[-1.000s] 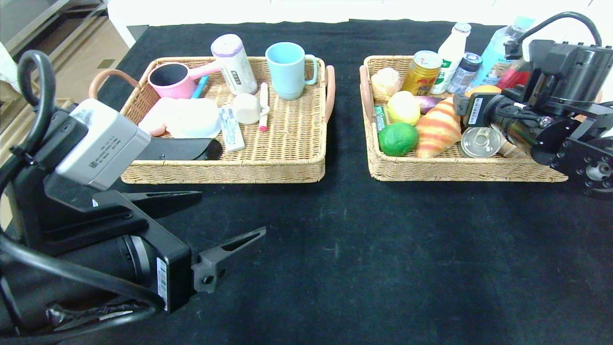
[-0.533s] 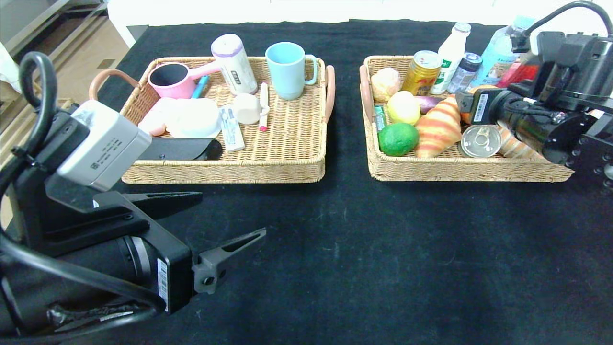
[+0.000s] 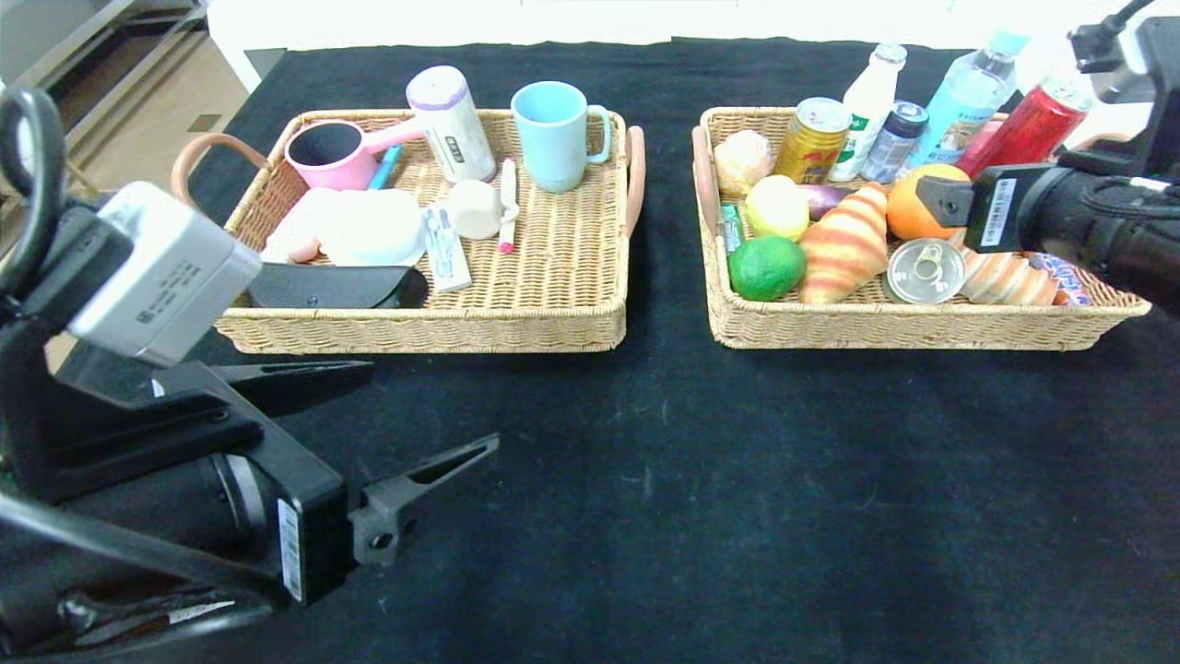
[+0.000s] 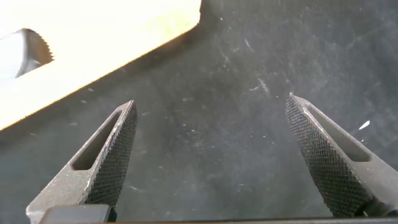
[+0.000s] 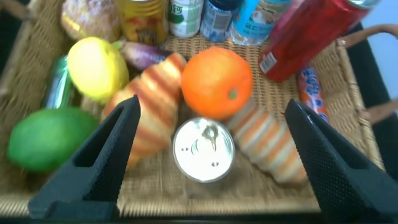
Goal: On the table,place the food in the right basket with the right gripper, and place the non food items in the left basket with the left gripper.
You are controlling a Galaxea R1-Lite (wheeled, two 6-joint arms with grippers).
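While retreating, right gripper [image 5: 211, 155] apparently empty.

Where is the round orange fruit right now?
Head view: the round orange fruit lies in the right wicker basket, between the striped croissant and red can.

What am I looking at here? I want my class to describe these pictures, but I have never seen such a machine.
It is a two-armed robot sorting items on a black table. The wide picture comes from a camera on its head; the other two look out from its wrists. The left basket holds non-food things such as a blue mug. The right basket holds food: an orange, a lime, a tin can. The left gripper hangs open over bare table near the robot. The right gripper is open above the food basket. Neither holds anything.
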